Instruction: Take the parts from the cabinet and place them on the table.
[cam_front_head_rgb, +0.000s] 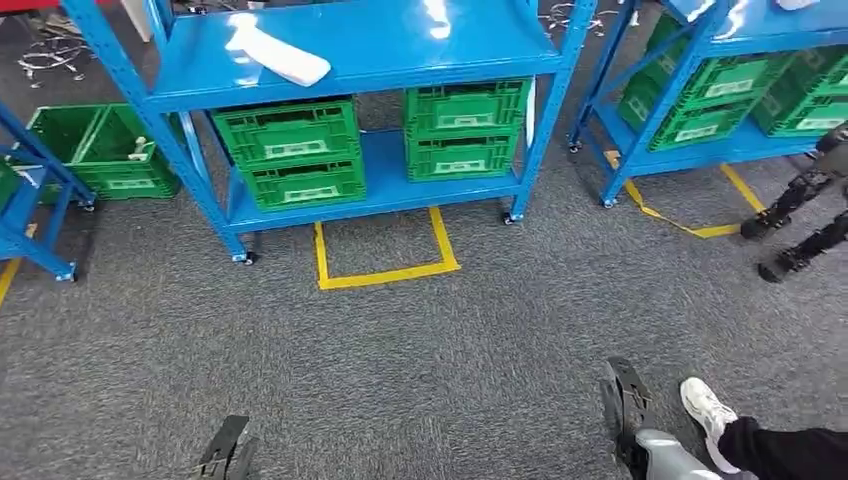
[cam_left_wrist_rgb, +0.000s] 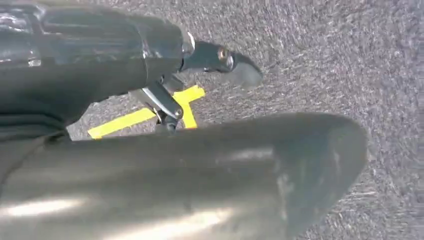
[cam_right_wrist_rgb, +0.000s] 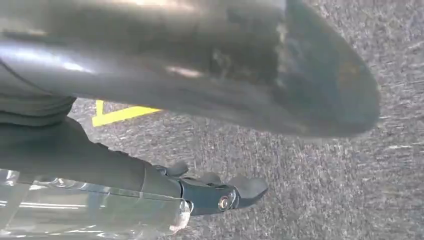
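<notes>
White part (cam_front_head_rgb: 277, 55) lies on the blue rack's (cam_front_head_rgb: 360, 50) top shelf, likely light, rigid plastic, best gripped across its narrow middle; left hand (cam_front_head_rgb: 225, 452) and right hand (cam_front_head_rgb: 625, 405) hang low, holding nothing, finger spread unclear.

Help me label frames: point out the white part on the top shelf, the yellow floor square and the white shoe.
white part (cam_front_head_rgb: 280, 55), head view, its middle.
yellow floor square (cam_front_head_rgb: 386, 275), head view, near tape edge.
white shoe (cam_front_head_rgb: 707, 408), head view, its upper.

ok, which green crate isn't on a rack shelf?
The green crate at far left. It sits on the carpet between racks, open top showing, with a small pale part inside. The others sit on blue rack shelves.
</notes>
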